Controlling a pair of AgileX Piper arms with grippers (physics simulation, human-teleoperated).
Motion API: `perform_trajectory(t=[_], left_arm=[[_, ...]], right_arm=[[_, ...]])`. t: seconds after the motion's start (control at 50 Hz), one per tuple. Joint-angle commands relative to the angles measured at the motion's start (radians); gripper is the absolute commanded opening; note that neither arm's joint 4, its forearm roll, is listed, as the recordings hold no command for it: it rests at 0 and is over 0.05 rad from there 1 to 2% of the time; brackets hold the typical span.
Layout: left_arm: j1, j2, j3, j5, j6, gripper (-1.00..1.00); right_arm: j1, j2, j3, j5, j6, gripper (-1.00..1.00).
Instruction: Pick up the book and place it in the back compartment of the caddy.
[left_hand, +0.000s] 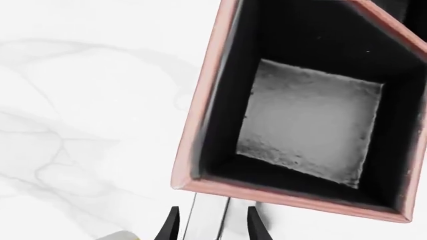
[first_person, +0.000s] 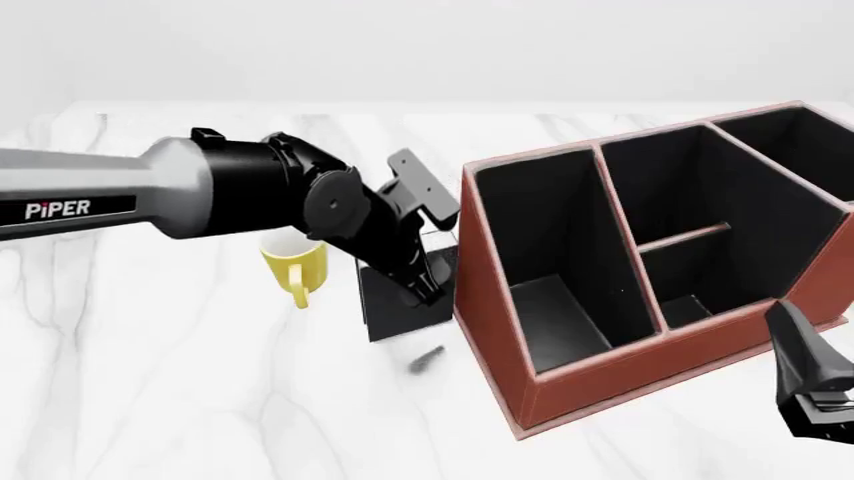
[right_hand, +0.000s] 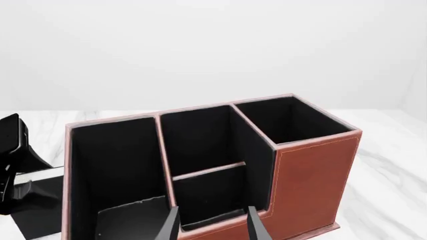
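Reaching in from the left, the left gripper had its open fingers either side of the book, which still stood on the marble table just beside the caddy, with the yellow mug behind the arm. At the far right, the right gripper hung near the caddy's front corner, its fingers spread apart around nothing.
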Motion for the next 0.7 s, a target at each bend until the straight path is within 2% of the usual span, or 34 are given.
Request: perform_trajectory(t=[0.02, 0.08, 0.1, 0.14, 0.2, 0.22, 0.4, 0.5, 0.6, 0.7], left_arm=[[0.004, 0.029, 0.02, -0.025, 0.006, 1.0], [-0.009, 0.025, 0.042, -0.039, -0.002, 1.0], [0.002, 0.022, 0.045, -0.052, 0.019, -1.0], [-0.043, 0.006, 0.075, -0.045, -0.027, -1.0], [-0.015, 0.014, 0.049, -0.044, -0.009, -1.0], [-0.026, 0.007, 0.051, -0.037, -0.028, -1.0], [-0.01, 0.002, 0.045, -0.021, -0.021, -1.0], [-0.022, -0.008, 0.054, -0.003, -0.043, -1.0], [-0.045, -0.047, 0.064, 0.034, -0.061, -1.0], [-0.041, -0.09, 0.013, 0.104, -0.048, -1.0]], right_arm=[[0.0, 0.005, 0.0, -0.004, 0.001, 1.0], [-0.001, -0.017, -0.003, 0.02, 0.001, 1.0], [-0.001, -0.013, -0.002, 0.015, 0.001, 1.0], [-0.002, -0.009, -0.001, 0.01, 0.001, 1.0], [-0.002, -0.007, -0.001, 0.008, 0.001, 1.0], [-0.002, -0.006, -0.001, 0.007, 0.001, 1.0], [-0.002, -0.022, -0.004, 0.025, 0.001, 1.0], [-0.002, -0.019, -0.004, 0.022, 0.001, 1.0], [-0.003, -0.011, -0.001, 0.013, 0.001, 1.0], [-0.002, -0.006, -0.001, 0.008, 0.0, 1.0]])
